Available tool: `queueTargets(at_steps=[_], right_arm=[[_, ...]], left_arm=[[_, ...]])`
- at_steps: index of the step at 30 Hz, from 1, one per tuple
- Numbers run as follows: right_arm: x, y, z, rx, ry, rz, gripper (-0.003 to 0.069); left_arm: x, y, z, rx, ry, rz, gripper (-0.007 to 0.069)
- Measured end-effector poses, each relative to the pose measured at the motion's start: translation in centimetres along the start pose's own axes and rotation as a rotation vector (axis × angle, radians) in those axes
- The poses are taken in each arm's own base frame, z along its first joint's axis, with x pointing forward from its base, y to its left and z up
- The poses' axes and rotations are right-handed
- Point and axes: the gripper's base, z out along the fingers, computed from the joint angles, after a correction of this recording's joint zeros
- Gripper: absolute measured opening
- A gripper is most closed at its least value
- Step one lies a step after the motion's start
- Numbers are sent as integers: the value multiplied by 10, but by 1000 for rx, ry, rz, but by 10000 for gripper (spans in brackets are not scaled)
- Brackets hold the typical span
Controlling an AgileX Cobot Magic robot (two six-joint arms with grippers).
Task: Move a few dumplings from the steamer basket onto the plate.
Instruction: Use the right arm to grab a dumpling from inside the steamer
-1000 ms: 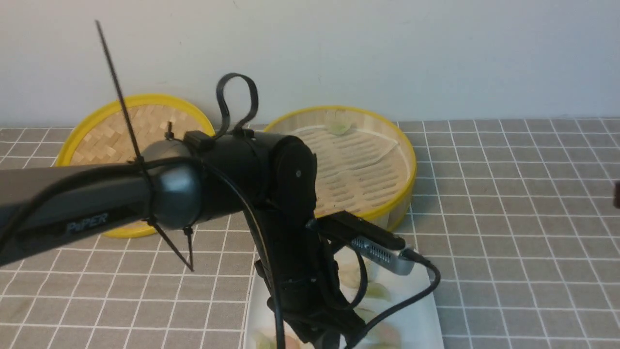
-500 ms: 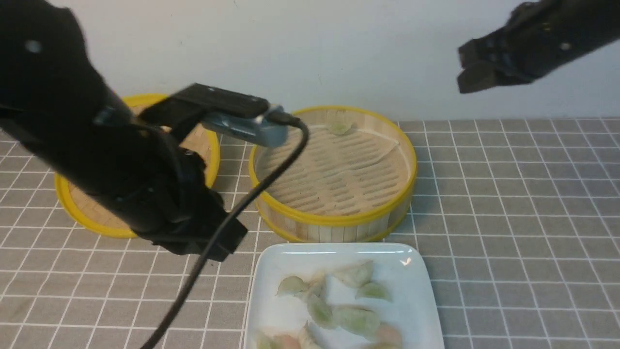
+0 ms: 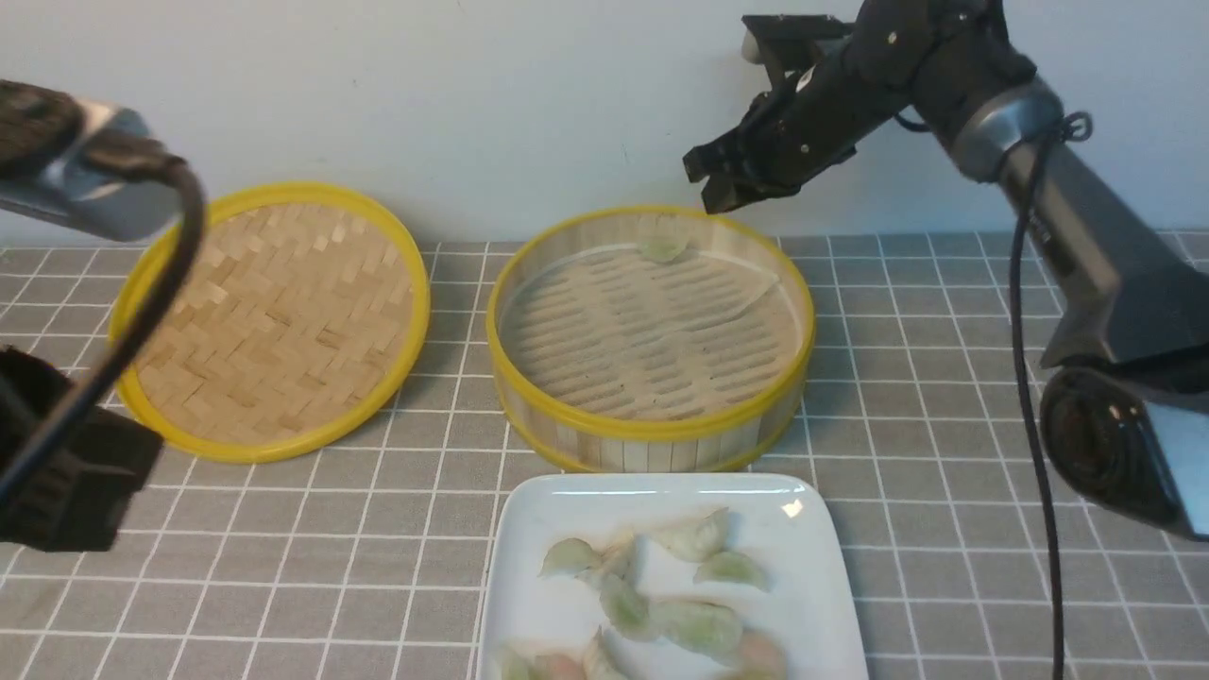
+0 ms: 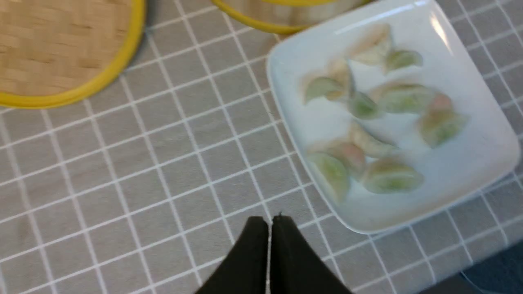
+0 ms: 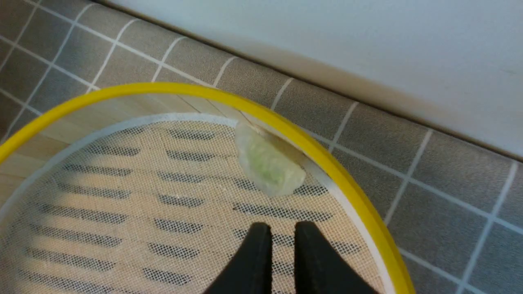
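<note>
The steamer basket (image 3: 652, 430) stands mid-table with one pale green dumpling (image 3: 663, 248) against its far wall; it also shows in the right wrist view (image 5: 269, 165). The white plate (image 3: 576, 510) lies in front of the basket with several dumplings (image 3: 699, 623) on it, also seen in the left wrist view (image 4: 392, 98). My right gripper (image 3: 713, 184) hangs above the basket's far rim, jaws slightly apart and empty (image 5: 279, 228), short of that dumpling. My left gripper (image 4: 269, 220) is shut and empty, above the tablecloth beside the plate (image 4: 470, 163).
The flat woven lid (image 3: 274, 321) lies to the left of the basket, also visible in the left wrist view (image 4: 61, 49). The left arm's wrist and cable (image 3: 66, 472) fill the left edge. A wall runs close behind the basket. A grey checked cloth covers the table.
My left arm has swung away from over the plate to the far left, uncovering plate and basket. My right arm has come in from the right to above the basket's far rim.
</note>
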Motion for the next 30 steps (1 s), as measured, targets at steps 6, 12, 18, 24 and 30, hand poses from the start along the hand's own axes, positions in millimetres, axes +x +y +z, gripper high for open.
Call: queueTargets(at_steps=[6, 12, 18, 24, 30], right_arm=[[16, 2, 32, -40, 57, -15, 181], [21, -2, 50, -51, 21, 1, 290], [21, -2, 59, -87, -23, -61, 342], [19, -4, 61, -90, -69, -151, 348], [17, -6, 62, -58, -91, -210, 348]], left_arm=[[10, 15, -21, -149, -89, -53, -5], [10, 19, -22, -203, -93, -49, -5], [10, 20, -22, -214, -91, -46, -5], [10, 22, -23, -231, -90, -42, -5], [10, 22, -23, -231, -90, -42, -5]])
